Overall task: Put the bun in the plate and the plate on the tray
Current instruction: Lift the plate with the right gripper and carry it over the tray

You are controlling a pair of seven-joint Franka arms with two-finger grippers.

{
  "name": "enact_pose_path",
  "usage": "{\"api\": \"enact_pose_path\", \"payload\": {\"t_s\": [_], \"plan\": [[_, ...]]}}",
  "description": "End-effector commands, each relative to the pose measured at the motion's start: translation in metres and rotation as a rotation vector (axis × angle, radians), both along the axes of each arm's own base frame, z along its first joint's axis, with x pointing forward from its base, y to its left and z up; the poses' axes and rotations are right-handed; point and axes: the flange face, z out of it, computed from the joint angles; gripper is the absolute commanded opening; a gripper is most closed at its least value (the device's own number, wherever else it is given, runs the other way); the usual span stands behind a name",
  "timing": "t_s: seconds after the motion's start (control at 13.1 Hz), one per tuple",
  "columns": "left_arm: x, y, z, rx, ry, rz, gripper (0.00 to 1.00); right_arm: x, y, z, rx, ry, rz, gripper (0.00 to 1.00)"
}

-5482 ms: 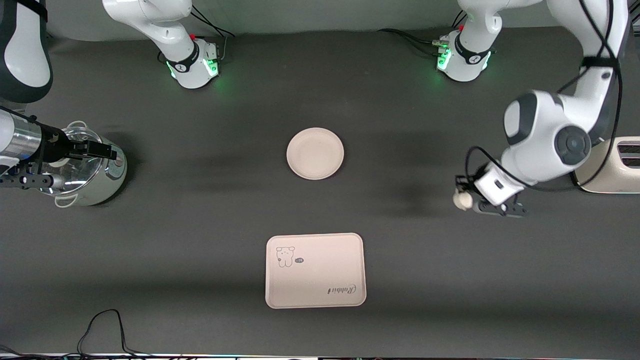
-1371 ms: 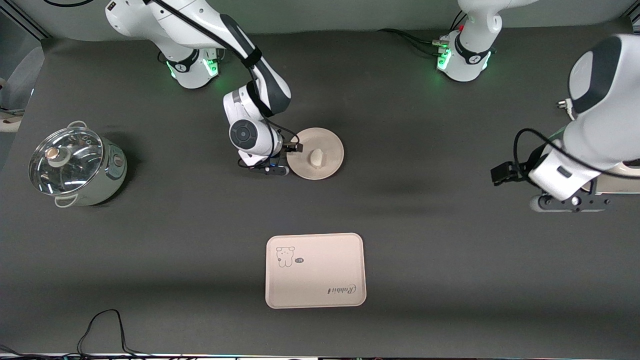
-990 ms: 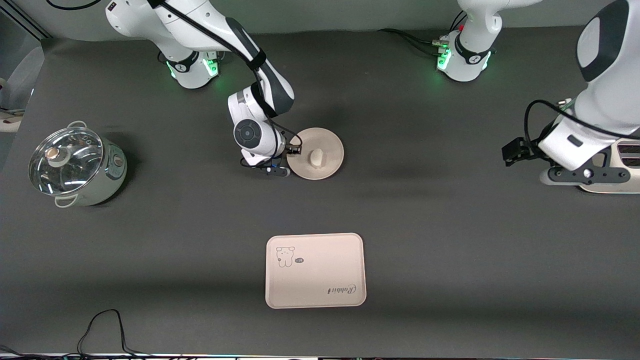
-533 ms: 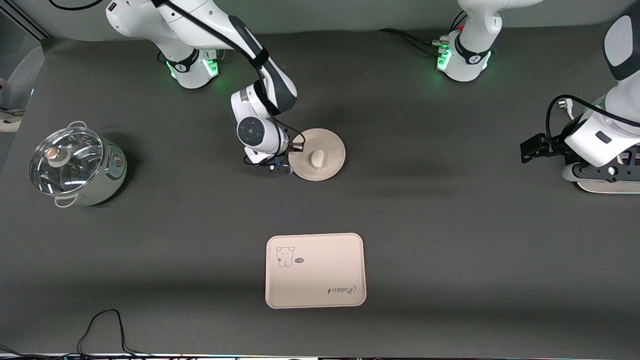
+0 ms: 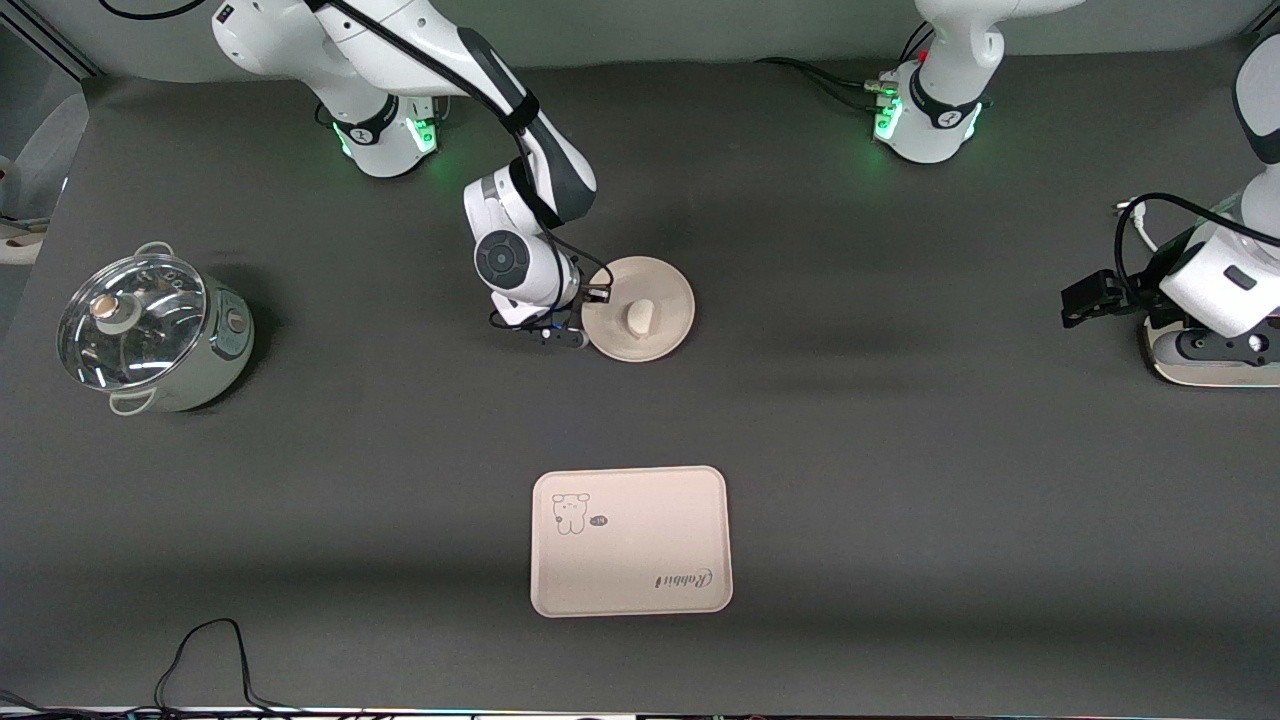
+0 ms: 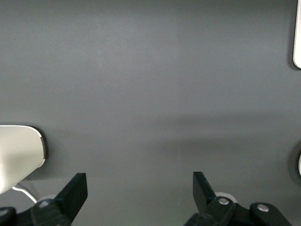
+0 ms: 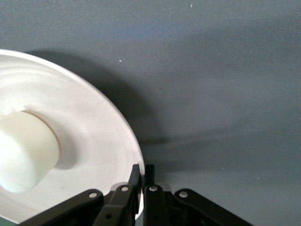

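Observation:
The round cream plate (image 5: 660,300) lies mid-table with the off-white bun (image 5: 640,318) in it. My right gripper (image 5: 583,318) is shut on the plate's rim at the edge toward the right arm's end. In the right wrist view the fingers (image 7: 135,175) pinch the plate's rim (image 7: 117,136), and the bun (image 7: 26,150) rests in the plate. The rectangular tray (image 5: 640,570) with the rabbit drawing lies nearer the front camera, bare. My left gripper (image 5: 1215,345) is open and empty over the toaster at the left arm's end; it also shows in the left wrist view (image 6: 140,188).
A pale-green pot with a glass lid (image 5: 150,330) stands at the right arm's end. A cream toaster (image 5: 1165,368) sits at the left arm's end, also in the left wrist view (image 6: 19,153). A black cable (image 5: 205,650) lies near the front edge.
The bun went from the left gripper into the plate. The right arm came in and closed on the plate's rim, shifting the plate slightly. The left arm withdrew toward the toaster.

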Motion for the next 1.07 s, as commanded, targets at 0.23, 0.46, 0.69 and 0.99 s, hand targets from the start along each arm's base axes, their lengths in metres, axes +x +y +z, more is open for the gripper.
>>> {"api": "enact_pose_path", "payload": {"t_s": [0.23, 0.46, 0.69, 0.99], "plan": [[-0.005, 0.025, 0.015, -0.012, -0.016, 0.039, 1.0, 0.029, -0.018, 0.034, 0.008, 0.044, -0.048, 0.0], [-0.003, 0.023, 0.018, -0.013, -0.033, 0.035, 1.0, 0.055, -0.035, 0.075, 0.024, 0.063, -0.065, 0.0], [-0.002, 0.021, 0.02, -0.012, -0.045, 0.03, 1.0, 0.086, -0.05, 0.128, 0.061, 0.057, -0.084, 0.0], [0.003, 0.022, 0.015, -0.042, -0.062, 0.043, 1.0, 0.137, -0.061, 0.184, 0.11, -0.039, -0.11, 0.0]]}}
